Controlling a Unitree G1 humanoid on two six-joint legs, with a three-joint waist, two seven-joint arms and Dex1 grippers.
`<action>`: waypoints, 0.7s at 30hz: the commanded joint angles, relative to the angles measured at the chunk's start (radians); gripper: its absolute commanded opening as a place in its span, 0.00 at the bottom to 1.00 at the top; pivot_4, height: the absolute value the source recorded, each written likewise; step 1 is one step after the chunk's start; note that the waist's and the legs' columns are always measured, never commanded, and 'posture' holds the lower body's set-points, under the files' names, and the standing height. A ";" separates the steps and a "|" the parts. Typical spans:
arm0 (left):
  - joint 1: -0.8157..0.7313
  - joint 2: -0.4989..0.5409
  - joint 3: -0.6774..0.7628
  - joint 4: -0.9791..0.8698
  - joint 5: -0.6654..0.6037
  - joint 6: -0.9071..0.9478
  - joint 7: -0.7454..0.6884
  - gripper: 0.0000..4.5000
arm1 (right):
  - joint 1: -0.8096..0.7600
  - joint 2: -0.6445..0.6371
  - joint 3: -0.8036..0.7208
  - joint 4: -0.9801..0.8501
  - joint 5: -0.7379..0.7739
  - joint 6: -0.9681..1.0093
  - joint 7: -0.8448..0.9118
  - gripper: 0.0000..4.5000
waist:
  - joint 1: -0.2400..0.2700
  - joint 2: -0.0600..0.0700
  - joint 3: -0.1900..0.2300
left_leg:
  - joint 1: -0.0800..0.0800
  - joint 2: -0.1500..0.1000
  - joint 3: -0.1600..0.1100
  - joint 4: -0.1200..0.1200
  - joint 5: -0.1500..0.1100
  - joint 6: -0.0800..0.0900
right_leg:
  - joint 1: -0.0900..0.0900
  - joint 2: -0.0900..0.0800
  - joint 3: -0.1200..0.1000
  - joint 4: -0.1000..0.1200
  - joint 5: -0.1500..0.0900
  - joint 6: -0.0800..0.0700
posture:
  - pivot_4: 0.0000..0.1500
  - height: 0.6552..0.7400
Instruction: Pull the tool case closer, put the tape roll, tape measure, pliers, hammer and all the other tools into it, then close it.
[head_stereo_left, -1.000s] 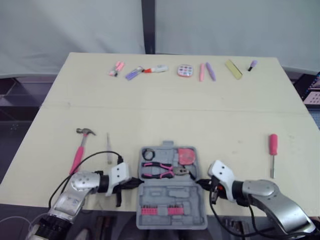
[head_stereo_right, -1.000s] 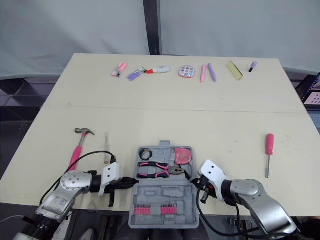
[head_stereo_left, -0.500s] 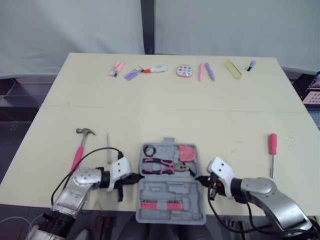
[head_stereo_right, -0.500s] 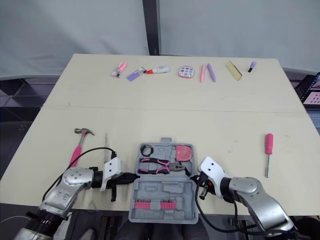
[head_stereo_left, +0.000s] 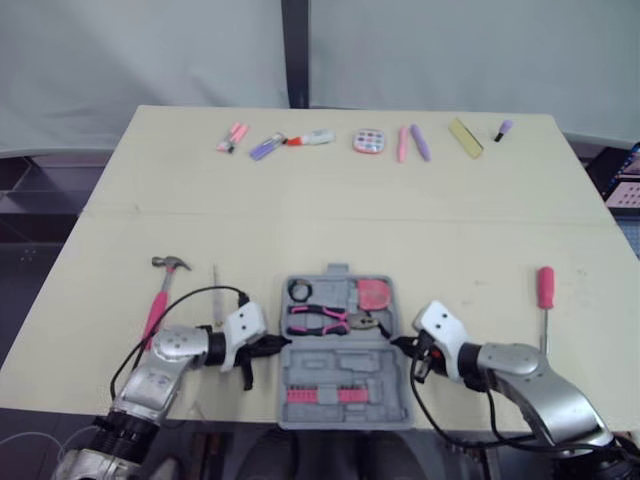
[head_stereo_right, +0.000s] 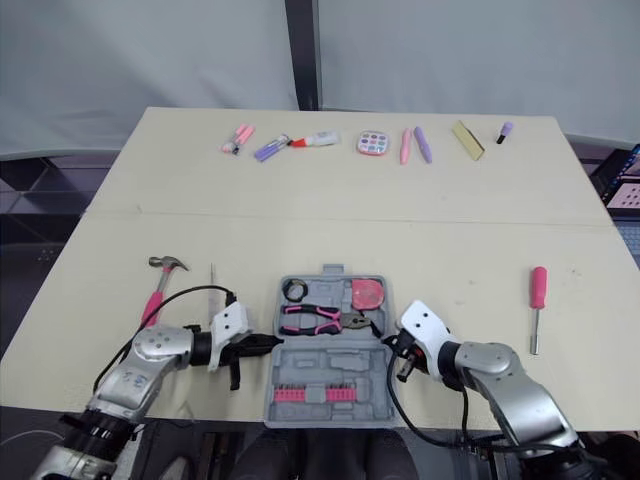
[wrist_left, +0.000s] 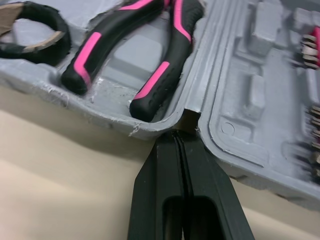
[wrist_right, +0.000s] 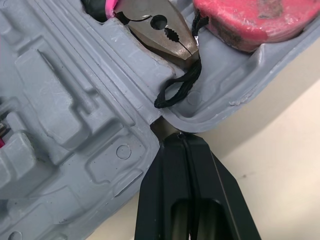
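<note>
The tips of the left pincer (wrist_left: 176, 137) and right pincer (wrist_right: 179, 135) sit in the hinge notches of the tool case (head_stereo_left: 345, 375), so contact is hard to judge. Both are pressed fully together, gripping nothing. The open case between them holds the tape roll (wrist_left: 56, 22), pliers (wrist_left: 172, 47) and tape measure (wrist_right: 250, 20). The hammer (head_stereo_left: 158, 305) lies outside the left pincer.

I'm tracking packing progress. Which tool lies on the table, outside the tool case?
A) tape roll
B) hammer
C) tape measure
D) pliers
B: the hammer lies on the table left of the tool case, while the pliers, tape roll and tape measure sit inside it.
</note>
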 joint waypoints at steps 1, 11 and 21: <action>-0.028 -0.031 -0.014 -0.011 -0.007 -0.014 0.008 0.01 | -0.017 0.024 0.017 -0.003 0.003 -0.017 -0.007 0.01 | 0.000 0.000 0.000 | 0.000 0.000 0.000 0.000 0.000 0.000 | -0.001 0.000 0.000 0.002 0.000 0.000 | 1.00 1.00; -0.055 -0.049 -0.012 0.022 0.002 -0.019 0.023 0.01 | -0.042 0.049 0.015 0.029 -0.024 -0.020 -0.018 0.01 | -0.001 -0.001 0.000 | 0.000 0.000 0.000 0.001 0.000 0.000 | -0.002 0.000 0.000 0.004 0.000 0.000 | 1.00 1.00; -0.070 -0.057 -0.007 0.052 0.011 -0.036 0.030 0.01 | -0.051 0.067 0.011 0.039 -0.038 -0.019 -0.028 0.01 | -0.001 -0.001 -0.001 | 0.000 0.000 0.000 0.002 0.000 0.000 | -0.002 0.000 0.000 0.005 0.000 0.000 | 1.00 1.00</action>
